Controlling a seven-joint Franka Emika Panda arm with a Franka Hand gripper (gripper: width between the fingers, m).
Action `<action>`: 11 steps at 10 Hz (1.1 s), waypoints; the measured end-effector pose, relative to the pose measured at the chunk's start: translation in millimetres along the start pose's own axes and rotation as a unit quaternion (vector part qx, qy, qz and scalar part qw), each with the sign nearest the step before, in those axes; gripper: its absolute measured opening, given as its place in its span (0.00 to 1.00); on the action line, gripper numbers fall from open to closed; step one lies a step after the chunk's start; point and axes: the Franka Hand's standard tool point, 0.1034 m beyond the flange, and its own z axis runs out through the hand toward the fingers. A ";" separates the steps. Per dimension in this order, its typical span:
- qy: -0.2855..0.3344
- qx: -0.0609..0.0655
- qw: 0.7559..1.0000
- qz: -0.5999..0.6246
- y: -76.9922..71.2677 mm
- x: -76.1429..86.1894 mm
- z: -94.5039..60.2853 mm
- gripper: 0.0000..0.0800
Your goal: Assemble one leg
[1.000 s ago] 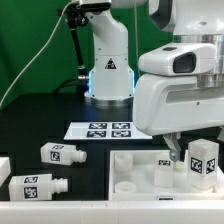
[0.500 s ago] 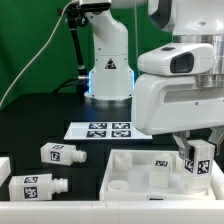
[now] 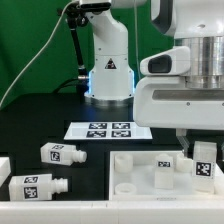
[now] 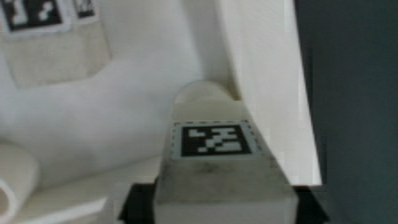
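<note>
My gripper [image 3: 203, 145] is shut on a white leg [image 3: 204, 162] with a black-and-white tag. It holds the leg upright over the near right corner of the large white square panel [image 3: 135, 170]. In the wrist view the leg [image 4: 219, 150] fills the space between my fingers [image 4: 139, 203], its tag facing the camera, with the panel's raised rim [image 4: 249, 60] beside it. Another leg [image 3: 165, 168] stands upright on the panel. Two more legs [image 3: 62, 153] [image 3: 40, 186] lie on the table at the exterior view's left.
The marker board [image 3: 104, 129] lies on the black table in front of the robot base [image 3: 108, 70]. A white part [image 3: 4, 166] shows at the exterior view's left edge. A green backdrop stands behind.
My gripper has moved toward the exterior view's right with the leg in it, and the leg still sits over the panel's right corner. The two legs on the table have not moved.
</note>
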 end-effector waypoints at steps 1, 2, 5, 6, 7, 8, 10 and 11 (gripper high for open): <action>0.000 0.000 0.998 0.066 -0.1 -0.2 0.4 0.36; -0.002 0.003 0.987 0.160 0.5 0.4 0.7 0.36; -0.014 -0.001 0.953 0.303 0.6 0.1 1.1 0.45; -0.015 -0.001 0.955 0.295 0.7 -0.2 1.5 0.45; -0.015 0.000 0.962 0.271 0.6 -0.1 1.0 0.62; -0.014 0.002 0.971 0.241 0.0 0.3 -1.7 0.78; -0.009 0.002 0.990 0.140 -2.5 -1.2 -2.4 0.80; -0.007 -0.001 0.999 0.037 -4.4 -2.5 -2.6 0.81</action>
